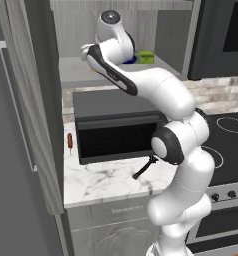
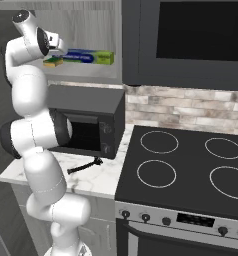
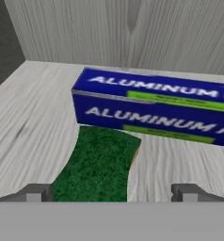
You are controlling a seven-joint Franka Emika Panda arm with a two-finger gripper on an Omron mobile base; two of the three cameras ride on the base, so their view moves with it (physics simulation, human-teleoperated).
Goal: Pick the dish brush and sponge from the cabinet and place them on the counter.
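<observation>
The sponge [image 3: 97, 164] lies green side up on the cabinet's pale shelf [image 3: 34, 117], right in front of a blue aluminum foil box [image 3: 156, 108]. My gripper [image 3: 111, 194] is open just before it; the left fingertip [image 3: 36, 193] sits beside the sponge's left edge and the right one stands off to its right. From the right base, the sponge [image 2: 53, 62] shows yellow-green just below my hand inside the cabinet [image 2: 91, 30]. The black dish brush [image 1: 145, 167] lies on the marble counter [image 1: 101, 182] in front of the toaster oven, also seen as a dark stick [image 2: 84, 166].
The black toaster oven [image 1: 116, 125] stands on the counter under the cabinet. A small orange-red stick [image 1: 69, 141] lies left of it. The cabinet door [image 1: 36, 100] hangs open at the left. A black stovetop [image 2: 186, 165] is to the right, with a microwave [image 2: 191, 35] above.
</observation>
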